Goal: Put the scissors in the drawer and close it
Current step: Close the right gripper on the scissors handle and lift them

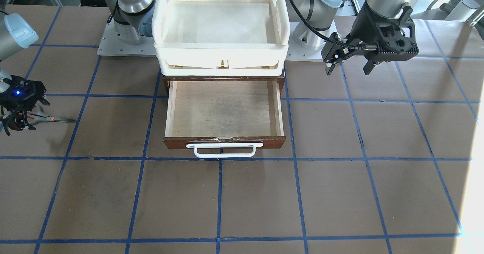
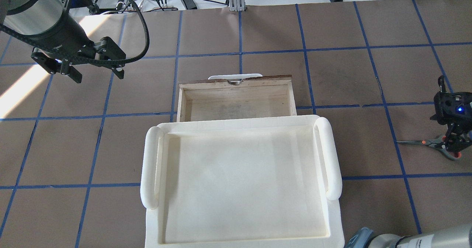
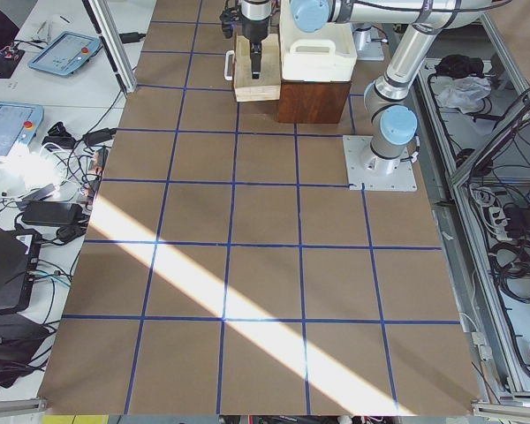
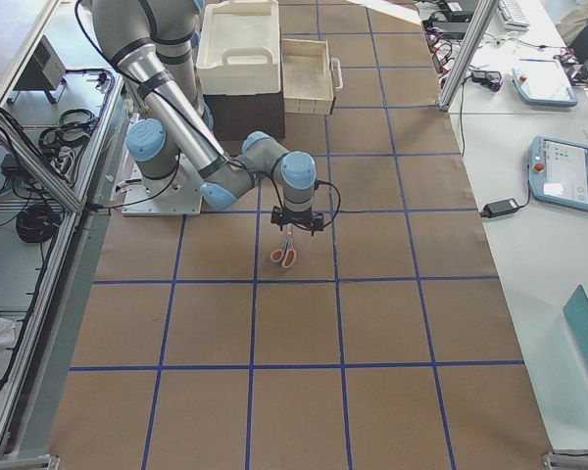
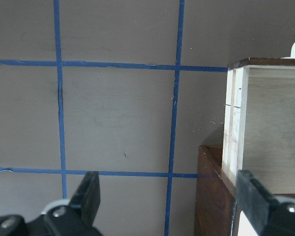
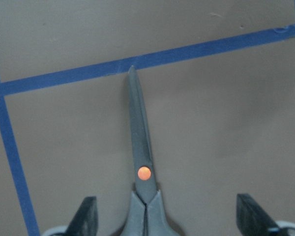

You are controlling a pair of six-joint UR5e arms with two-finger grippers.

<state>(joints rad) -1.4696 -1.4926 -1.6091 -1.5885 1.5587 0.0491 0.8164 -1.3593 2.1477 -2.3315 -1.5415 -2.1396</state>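
Brown worktop [image 2: 258, 30] held the scissors [image 2: 420, 142] flat at 3 o'clock from the open drawer [image 2: 236, 83], your right gripper [image 2: 451, 148] with jaws spread astride their handles, presumably to grasp, your left gripper [image 2: 97, 74] open-jawed at 10 o'clock.

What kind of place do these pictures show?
Most likely a robotics lab: robot arms bolted to a table marked with blue tape squares, control tablets on a side bench, and loose cables.

The pulled-out drawer [image 1: 224, 114] lies open from above, with the white tray [image 1: 221, 51] and cabinet [image 4: 240, 116] rising at its back.
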